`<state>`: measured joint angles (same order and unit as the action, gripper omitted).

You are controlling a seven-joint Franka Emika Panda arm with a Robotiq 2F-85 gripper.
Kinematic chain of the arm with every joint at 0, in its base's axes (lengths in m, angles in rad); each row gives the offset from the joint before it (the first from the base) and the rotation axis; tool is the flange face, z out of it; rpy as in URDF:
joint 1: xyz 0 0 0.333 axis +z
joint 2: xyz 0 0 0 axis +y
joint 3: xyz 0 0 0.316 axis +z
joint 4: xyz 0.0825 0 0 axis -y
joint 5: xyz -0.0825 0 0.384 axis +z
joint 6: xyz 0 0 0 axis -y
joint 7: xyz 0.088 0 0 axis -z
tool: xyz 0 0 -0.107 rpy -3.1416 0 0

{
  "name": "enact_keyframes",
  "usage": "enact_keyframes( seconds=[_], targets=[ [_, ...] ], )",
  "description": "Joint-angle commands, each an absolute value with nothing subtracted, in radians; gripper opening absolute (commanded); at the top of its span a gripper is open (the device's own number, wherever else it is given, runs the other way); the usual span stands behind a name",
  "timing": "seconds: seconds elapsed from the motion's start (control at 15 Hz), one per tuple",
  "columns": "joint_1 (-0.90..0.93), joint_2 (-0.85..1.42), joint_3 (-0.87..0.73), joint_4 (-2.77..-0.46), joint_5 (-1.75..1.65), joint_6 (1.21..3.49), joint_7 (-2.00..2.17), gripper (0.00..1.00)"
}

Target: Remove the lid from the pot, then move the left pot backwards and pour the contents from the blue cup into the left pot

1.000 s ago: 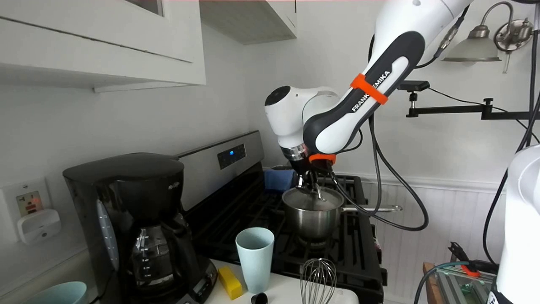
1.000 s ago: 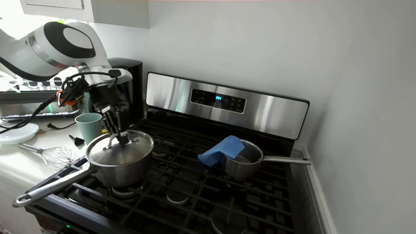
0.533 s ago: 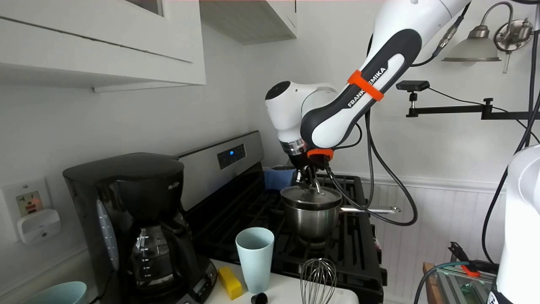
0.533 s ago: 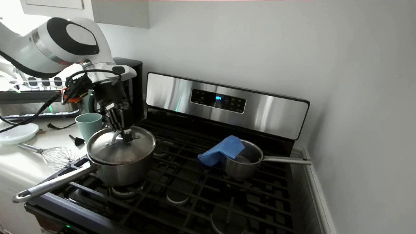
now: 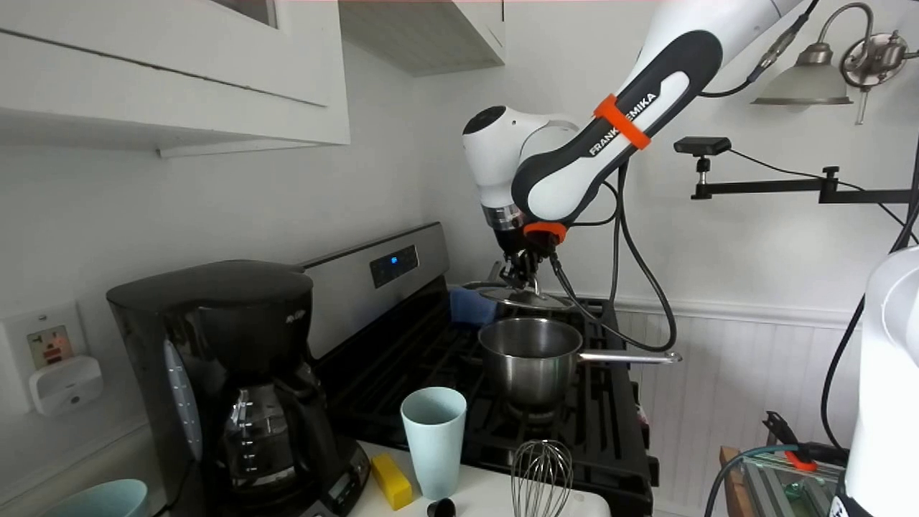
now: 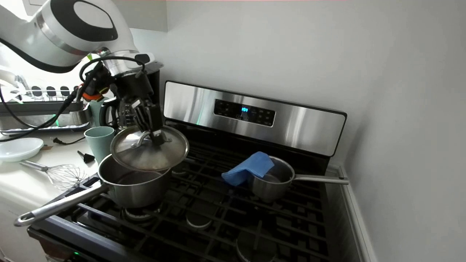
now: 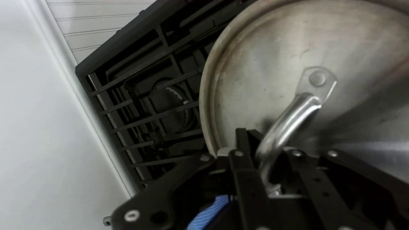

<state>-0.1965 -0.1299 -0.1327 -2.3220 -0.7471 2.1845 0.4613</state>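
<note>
one lid (image 6: 150,155) off the left pot (image 6: 138,194) | your gripper (image 7: 270,150) clamped on lid handle (image 7: 290,118) | carry level, well clear, then lower

Kitchen, apparently in home. Black stove (image 6: 198,236) with burner grates (image 6: 258,234), steel back panel (image 6: 305,127) and lit blue display (image 6: 244,109); steel saucepan (image 5: 531,373) standing on grates. Coffee maker (image 5: 215,309), tall pale-blue cup (image 5: 436,445) and whisk (image 6: 44,168) on white counter (image 6: 22,189). White cabinets (image 5: 179,79) mounted overhead. Wall lamp (image 5: 875,61) with bell-shaped shade (image 5: 803,87) and grooved white panelling (image 5: 747,395) below molding rail (image 5: 754,320) give room domestic look.
</note>
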Motion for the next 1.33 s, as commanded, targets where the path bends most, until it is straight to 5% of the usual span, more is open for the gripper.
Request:
enact_keyframes(
  seconds=[0.0,0.07,1.27],
  targets=[
    [-0.209,-0.156,-0.157,-2.305,-0.72,2.191,0.452,0.02],
    [-0.202,-0.135,-0.148,-2.31,-0.744,2.183,0.46,0.08],
    [-0.312,0.227,-0.326,-1.995,-0.831,2.172,0.66,0.02]
  ],
)
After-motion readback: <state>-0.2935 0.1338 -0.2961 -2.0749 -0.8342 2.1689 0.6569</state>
